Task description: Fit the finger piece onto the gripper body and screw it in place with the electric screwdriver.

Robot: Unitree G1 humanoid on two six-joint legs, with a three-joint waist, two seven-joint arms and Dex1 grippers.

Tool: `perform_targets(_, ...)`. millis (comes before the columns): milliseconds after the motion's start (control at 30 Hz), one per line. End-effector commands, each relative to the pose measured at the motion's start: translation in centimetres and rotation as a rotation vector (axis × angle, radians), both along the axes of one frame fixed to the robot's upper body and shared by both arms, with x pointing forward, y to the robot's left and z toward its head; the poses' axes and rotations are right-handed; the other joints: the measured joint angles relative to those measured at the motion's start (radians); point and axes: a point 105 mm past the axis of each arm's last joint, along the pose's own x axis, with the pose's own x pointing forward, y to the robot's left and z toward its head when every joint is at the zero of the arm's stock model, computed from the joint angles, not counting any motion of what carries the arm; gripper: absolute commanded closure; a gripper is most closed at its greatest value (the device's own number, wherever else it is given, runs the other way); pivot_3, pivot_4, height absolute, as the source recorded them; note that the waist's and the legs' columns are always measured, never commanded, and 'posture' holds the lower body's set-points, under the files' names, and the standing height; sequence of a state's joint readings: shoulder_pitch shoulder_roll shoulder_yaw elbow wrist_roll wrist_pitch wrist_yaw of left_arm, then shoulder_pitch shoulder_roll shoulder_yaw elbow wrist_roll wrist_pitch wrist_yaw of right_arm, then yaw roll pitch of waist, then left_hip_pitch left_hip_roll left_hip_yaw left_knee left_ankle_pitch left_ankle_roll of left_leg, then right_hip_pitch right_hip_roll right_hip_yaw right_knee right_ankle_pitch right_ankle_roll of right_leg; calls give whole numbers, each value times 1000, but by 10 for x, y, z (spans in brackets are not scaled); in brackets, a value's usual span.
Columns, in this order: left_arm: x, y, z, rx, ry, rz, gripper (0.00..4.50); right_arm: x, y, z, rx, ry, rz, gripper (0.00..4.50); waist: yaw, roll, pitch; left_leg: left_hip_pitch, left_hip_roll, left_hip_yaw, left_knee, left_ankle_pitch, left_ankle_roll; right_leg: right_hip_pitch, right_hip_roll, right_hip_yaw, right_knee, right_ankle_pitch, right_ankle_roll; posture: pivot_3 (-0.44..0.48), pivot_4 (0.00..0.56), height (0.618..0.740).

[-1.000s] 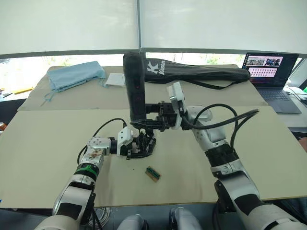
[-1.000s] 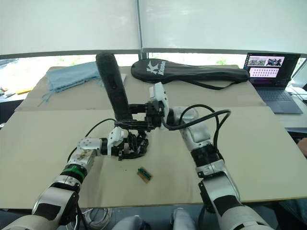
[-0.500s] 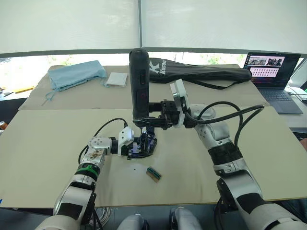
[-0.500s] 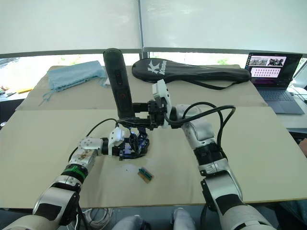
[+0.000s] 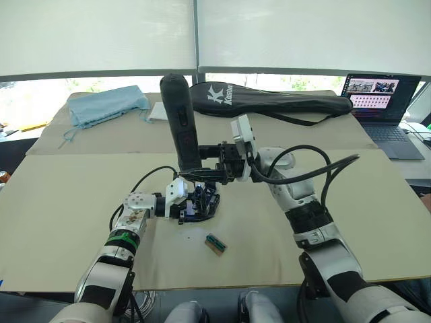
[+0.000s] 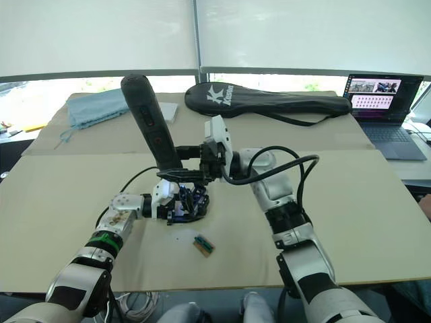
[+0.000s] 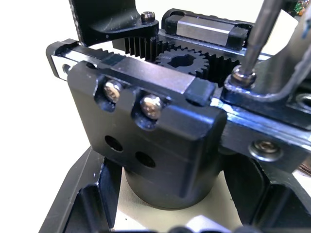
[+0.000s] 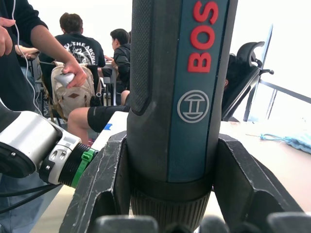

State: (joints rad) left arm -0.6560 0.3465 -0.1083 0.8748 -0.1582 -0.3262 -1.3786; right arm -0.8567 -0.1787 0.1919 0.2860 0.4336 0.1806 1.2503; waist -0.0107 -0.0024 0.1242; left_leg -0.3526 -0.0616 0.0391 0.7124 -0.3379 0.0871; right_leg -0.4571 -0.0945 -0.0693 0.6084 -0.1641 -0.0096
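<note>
My left gripper (image 5: 190, 207) is shut on the gripper body (image 5: 205, 199), which rests on the table. In the left wrist view the body (image 7: 160, 131) is a black block with a round base, toothed racks and a gear on top. The black finger piece (image 7: 272, 94) sits on its rail. My right gripper (image 5: 201, 173) is shut on the electric screwdriver (image 5: 180, 121), which stands over the body with its top leaning left. Its metal bit (image 7: 260, 34) rests on a screw head (image 7: 242, 76) in the finger piece. In the right wrist view the screwdriver (image 8: 180, 97) sits between both fingers (image 8: 102, 189).
A small green part (image 5: 215, 243) lies on the table in front of the body. At the back are a black racket bag (image 5: 269, 101), a blue cloth (image 5: 108, 104), a white pad (image 5: 161, 111) and a laptop (image 5: 380, 97). People sit behind in the right wrist view.
The screwdriver stood nearly upright half a second ago; its top has now swung to the left. My right gripper shifted slightly left with it. The left gripper and body stay put.
</note>
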Motion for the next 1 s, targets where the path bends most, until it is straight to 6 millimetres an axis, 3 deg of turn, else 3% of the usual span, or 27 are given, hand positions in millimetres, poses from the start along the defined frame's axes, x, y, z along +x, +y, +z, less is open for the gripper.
perform_targets(33, -3, 1, -12, 44, 36, 9, 2050, 6, 2, -29, -117, 43, -42, 2564, 0, 0, 0, 0, 0, 0, 0, 0, 0, 0, 0, 0, 0, 0, 0, 0, 150, 740)
perform_targets(200, -3, 1, -14, 53, 40, 8, 2050, 7, 2, -20, -95, 35, -40, 2564, 0, 0, 0, 0, 0, 0, 0, 0, 0, 0, 0, 0, 0, 0, 0, 0, 150, 740)
perform_targets(400, -2, 3, -18, 91, 47, 26, 2050, -8, -6, 32, 55, 6, 89, 2564, 3, 0, 0, 0, 0, 0, 0, 0, 0, 0, 0, 0, 0, 0, 0, 0, 150, 740)
perform_targets(633, 0, 4, -23, 109, 62, 58, 2050, -31, -14, 63, 117, -41, 217, 2564, 9, 0, 3, -2, 0, 0, 0, -1, 1, -1, -1, 0, -2, 0, 0, 0, 150, 740)
perform_targets(1000, 2, 3, -26, 71, 134, 102, 2050, -37, -25, 78, 177, -81, 206, 2564, 15, 0, 3, -2, 0, 0, 0, -1, 2, -1, -1, 0, -2, 0, 0, 0, 150, 740)
